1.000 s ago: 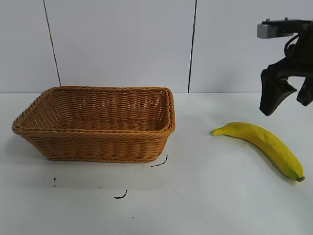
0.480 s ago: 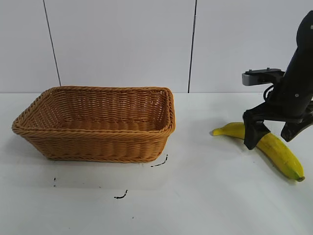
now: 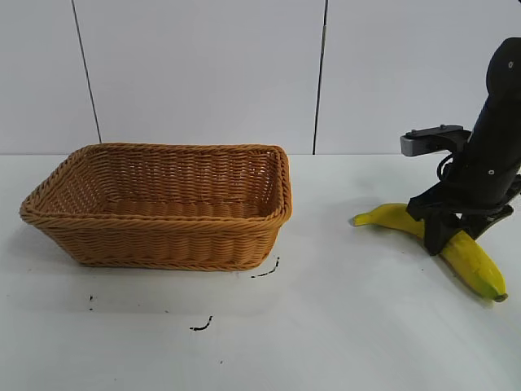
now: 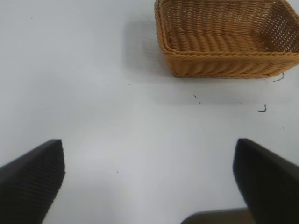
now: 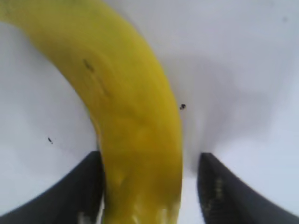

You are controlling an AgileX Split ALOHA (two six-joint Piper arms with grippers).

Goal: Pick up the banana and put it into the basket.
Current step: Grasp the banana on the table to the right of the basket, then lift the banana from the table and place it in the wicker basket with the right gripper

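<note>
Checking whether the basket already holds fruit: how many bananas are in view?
1. The banana lies on the table right of the basket, with the right pincer straddling its middle. The basket's visible interior holds none.

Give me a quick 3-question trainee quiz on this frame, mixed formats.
1. True or false: the banana lies inside the wicker basket.
2. Multiple choice: the right gripper is (A) above the basket, (B) down at the banana with one jaw on each side of it, (C) parked away from the table.
3. Fill in: in the left wrist view, the left gripper has its jaws ___.

Key: 1 false, the banana is on the table. 2 B, one jaw touches it, the other shows a gap. 3 open.
</note>
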